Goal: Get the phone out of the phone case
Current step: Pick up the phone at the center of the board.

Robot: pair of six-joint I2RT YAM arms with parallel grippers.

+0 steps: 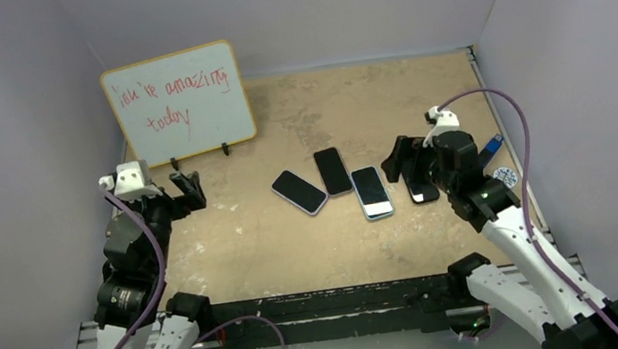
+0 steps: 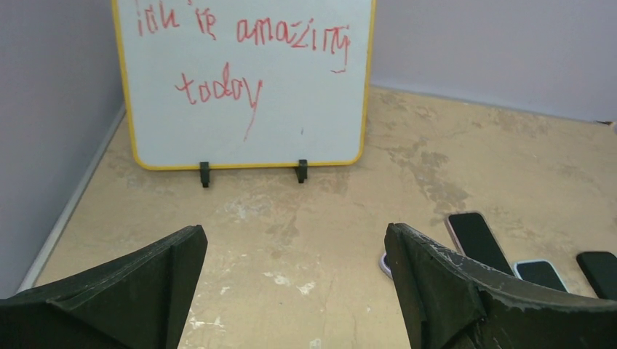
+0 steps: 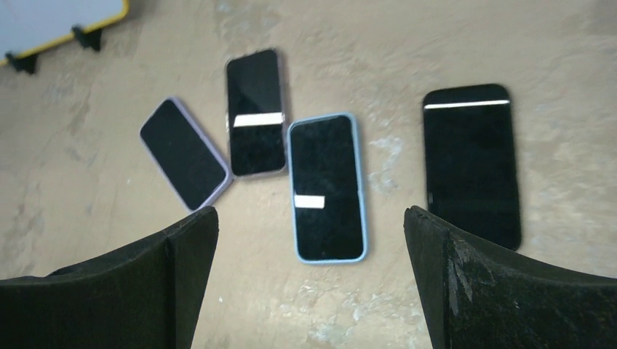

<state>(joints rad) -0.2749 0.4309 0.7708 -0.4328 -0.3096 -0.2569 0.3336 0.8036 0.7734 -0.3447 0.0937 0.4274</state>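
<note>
Centre frame in the right wrist view, the blue-cased phone (image 3: 327, 187) lies flat, framed by your right gripper (image 3: 309, 218), fingers wide apart, likely lining up a pinch, while your left gripper (image 1: 190, 188) hangs spread and empty near the whiteboard (image 1: 179, 101).

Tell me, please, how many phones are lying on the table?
4: a lilac-cased phone leftmost, a dark phone beside it, a blue-cased phone in the middle, a black phone apart at the right. None appears hidden.
</note>
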